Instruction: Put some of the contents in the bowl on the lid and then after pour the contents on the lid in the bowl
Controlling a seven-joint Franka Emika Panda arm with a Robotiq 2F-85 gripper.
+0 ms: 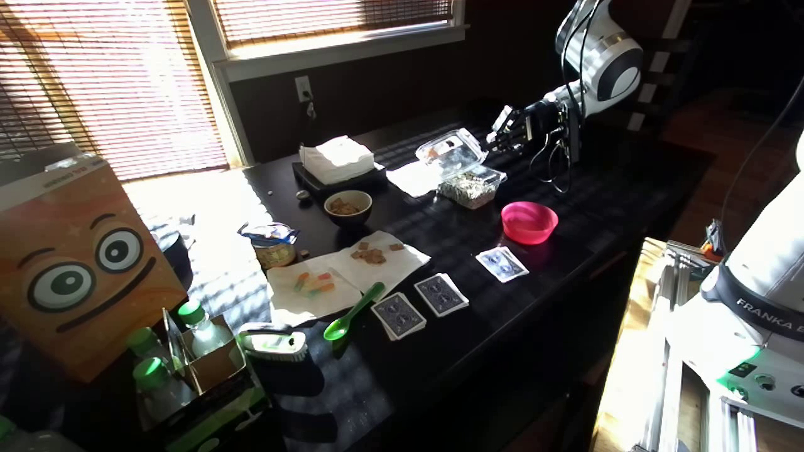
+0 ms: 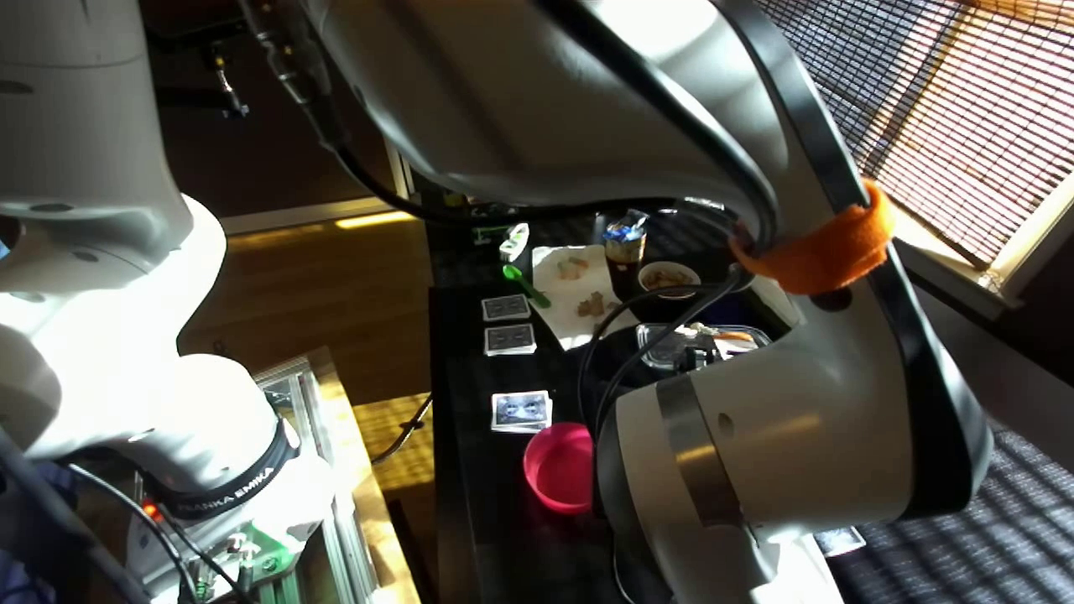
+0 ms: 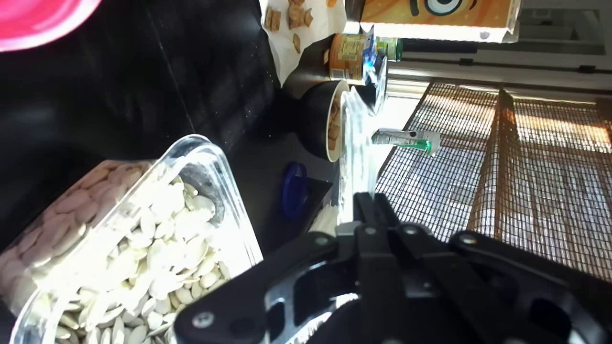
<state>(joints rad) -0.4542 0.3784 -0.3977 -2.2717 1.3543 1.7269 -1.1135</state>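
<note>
The bowl, a clear plastic container (image 3: 231, 196), stands on the dark table, its near end cut off in the wrist view. Pale, flat seeds, the contents (image 3: 158, 267), fill much of it; sunlight washes part of them out. My gripper (image 3: 372, 199) is shut on an edge of the clear lid (image 3: 355, 138), which appears nearly edge-on there. In an exterior view the lid (image 1: 449, 154) tilts above and behind the container, with the gripper (image 1: 493, 137) at its side. Whether any seeds lie on the lid I cannot tell.
A pink bowl (image 1: 529, 227) stands in front of the container. A dark bowl (image 1: 349, 218) of brown pieces and a napkin stack (image 1: 338, 160) are beyond the lid. Card piles (image 1: 502, 263), a green spoon (image 1: 355, 311) and a jar (image 1: 274, 254) lie farther along.
</note>
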